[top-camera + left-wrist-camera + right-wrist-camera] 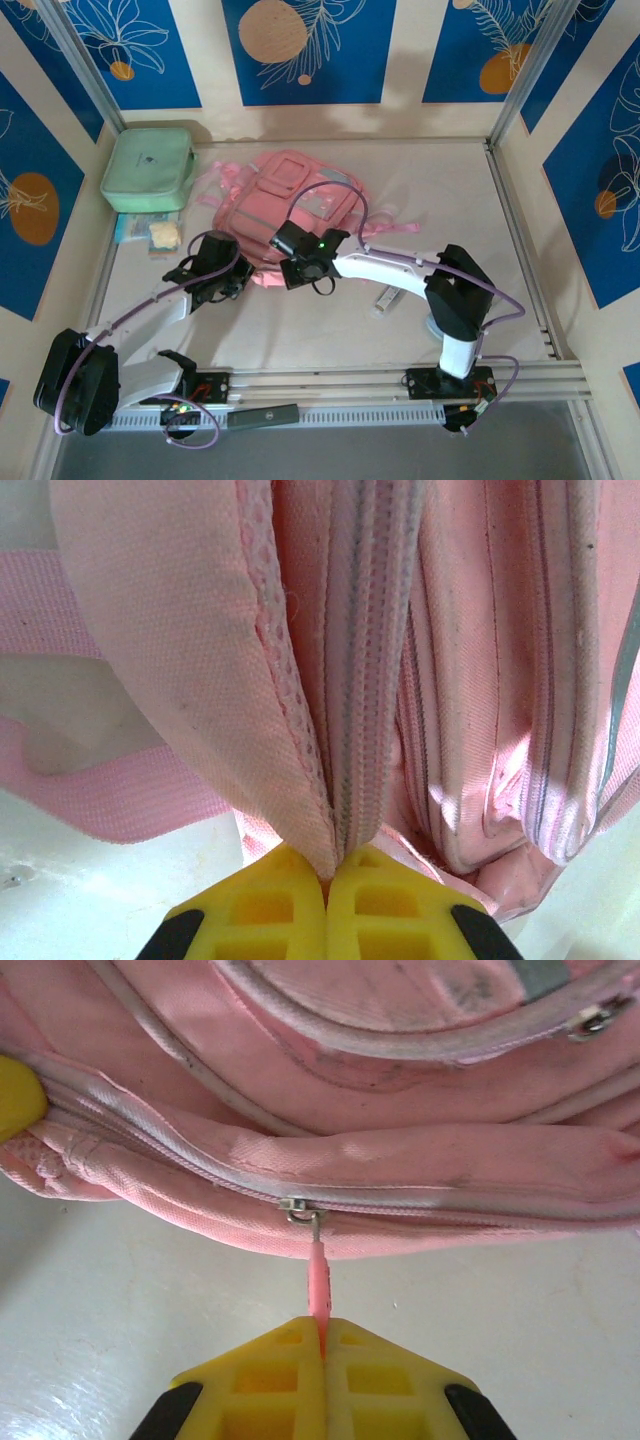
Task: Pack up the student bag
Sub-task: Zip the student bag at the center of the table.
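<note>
The bag [285, 205] is lying flat towards the back of the table [430, 200], just beside a green case [148, 168]. Its near edge is being pinched by the left gripper [327, 875], whose jaws are pressed together on a fold of fabric beside the zip [365, 680], probably so that the bag is being braced against sliding. The pull tab [318, 1275] is being clamped by the right gripper [322, 1345], with the slider [297, 1207] just ahead. A compartment is apparently being unzipped for packing; how far the zip is undone cannot be told.
</note>
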You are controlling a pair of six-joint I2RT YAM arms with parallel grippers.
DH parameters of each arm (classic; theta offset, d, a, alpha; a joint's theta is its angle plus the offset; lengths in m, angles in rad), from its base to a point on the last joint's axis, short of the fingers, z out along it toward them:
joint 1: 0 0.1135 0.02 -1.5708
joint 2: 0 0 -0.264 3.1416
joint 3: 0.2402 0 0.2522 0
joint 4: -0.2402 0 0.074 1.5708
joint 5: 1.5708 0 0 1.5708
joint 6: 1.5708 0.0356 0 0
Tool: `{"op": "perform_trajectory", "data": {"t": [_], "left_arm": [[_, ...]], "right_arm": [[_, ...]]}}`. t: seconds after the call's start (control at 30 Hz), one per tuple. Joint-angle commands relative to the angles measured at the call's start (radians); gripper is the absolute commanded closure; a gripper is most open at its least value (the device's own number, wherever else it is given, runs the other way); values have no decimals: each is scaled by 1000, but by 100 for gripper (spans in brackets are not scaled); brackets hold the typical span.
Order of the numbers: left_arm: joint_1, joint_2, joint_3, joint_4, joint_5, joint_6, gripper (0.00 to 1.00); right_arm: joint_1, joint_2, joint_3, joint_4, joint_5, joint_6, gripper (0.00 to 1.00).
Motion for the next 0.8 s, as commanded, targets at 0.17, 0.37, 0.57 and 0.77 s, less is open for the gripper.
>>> {"op": "perform_trajectory", "data": {"t": [0.17,0.37,0.57,0.77], "left_arm": [[4,6,-7,25,-37,-13,100],[3,21,-3,33,-32,-11,100],[3,28,-5,42,-31,-16,100],[2,29,-8,50,-31,-21,100]], "right_arm": [[-10,58,46,25,-42,-16,88],[-22,86,48,61,-68,-30,85],[-36,111,64,78,-54,-40,83],[-39,159,96,94,-72,-62,88]]}}
